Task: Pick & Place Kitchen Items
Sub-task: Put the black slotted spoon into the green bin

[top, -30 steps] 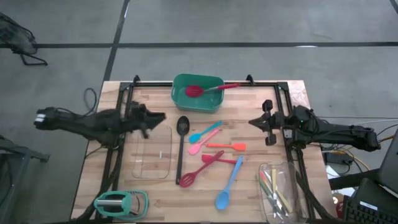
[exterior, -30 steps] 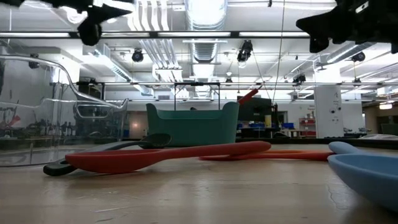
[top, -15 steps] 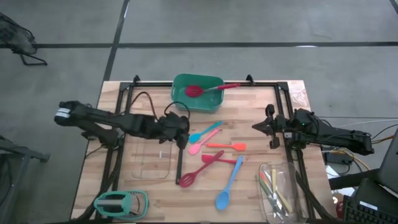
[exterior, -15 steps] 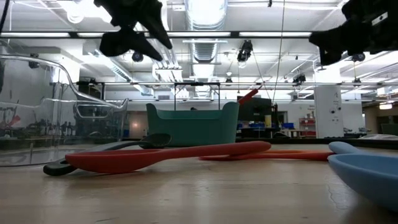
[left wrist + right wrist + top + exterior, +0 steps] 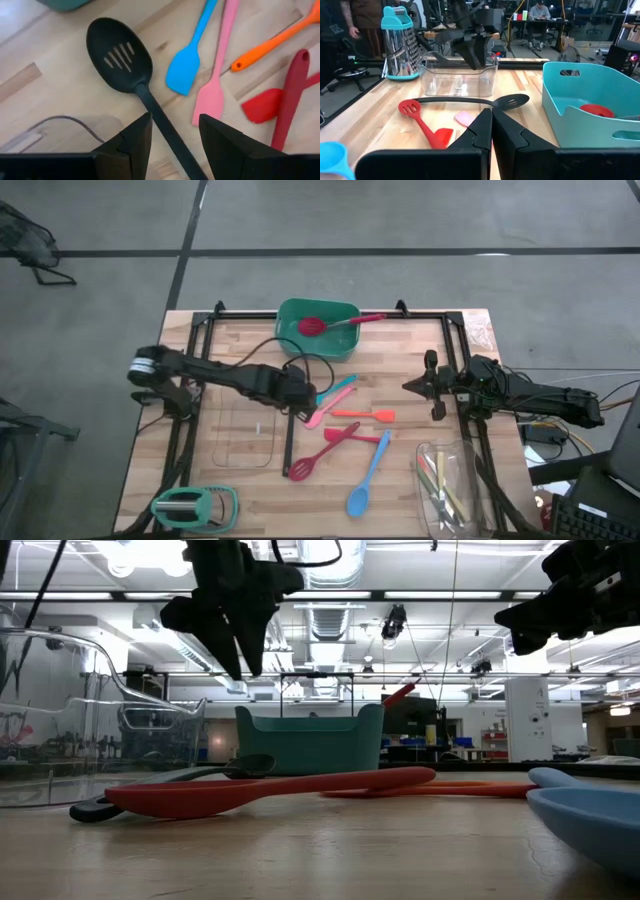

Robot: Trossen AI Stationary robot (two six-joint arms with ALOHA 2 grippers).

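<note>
My left gripper (image 5: pixel 300 396) hangs open above the table, fingers pointing down over the long black slotted spoon (image 5: pixel 291 420). In the left wrist view the spoon's handle (image 5: pixel 160 120) runs between the two fingers, below them and untouched. In the low view the gripper (image 5: pixel 243 662) is well above the table. Blue (image 5: pixel 187 65), pink (image 5: pixel 215 90) and orange (image 5: pixel 270 37) spatulas, red utensils (image 5: pixel 330 448) and a blue spoon (image 5: pixel 365 480) lie flat on the wood beside the black spoon. A red spoon (image 5: pixel 330 325) leans in the green tub (image 5: pixel 290 340). My right gripper (image 5: pixel 432 385) is shut and empty at the right.
A clear glass tray (image 5: pixel 245 430) lies left of the black spoon. A second glass tray (image 5: pixel 445 485) holding small cutlery lies at the near right. A teal grater (image 5: pixel 195 505) lies at the near left corner. Black frame rails (image 5: pixel 190 380) run along the table's sides.
My left gripper has gone toward the table's right edge, from above the glass tray's far right corner to above the black spoon, and has tipped so that its fingers point down. The utensils have not moved.
</note>
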